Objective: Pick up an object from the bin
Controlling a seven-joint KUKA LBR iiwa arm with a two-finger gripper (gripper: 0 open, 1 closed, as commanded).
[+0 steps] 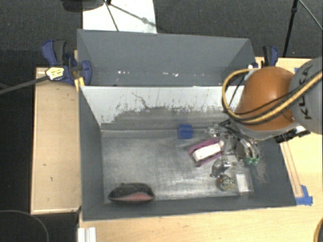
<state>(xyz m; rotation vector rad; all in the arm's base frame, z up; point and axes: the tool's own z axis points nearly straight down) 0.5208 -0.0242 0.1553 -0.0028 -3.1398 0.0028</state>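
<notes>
Arm is reaching into the grey metal bin (151,105) from the right, its orange cover (265,97) hanging over the right end, and the end effector (225,159) is sitting low near the bin floor, right of centre; cannot tell if it is apart or together, the metal parts are running into each other there. Nothing is visibly being lifted, so judging the pick as not yet done: approach is looking finished or nearly so, grasp and lift are remaining. Closest thing is the pink-and-white flat oblong thing (206,151), lying on the floor just left of the end effector, its right end touching it or tucked under it, cannot tell which; judging this the likely target. It is looking flat, pink-purple band on top, white face below, long side slanting up to the right. Just below the end effector a small dark round thing (225,183) and a small white piece (242,182) are lying side by side. A small blue block (185,131) is sitting near the back wall, apart from the oblong thing. A dark oval thing with a pinkish underside (131,193) is lying well apart at front-left
</notes>
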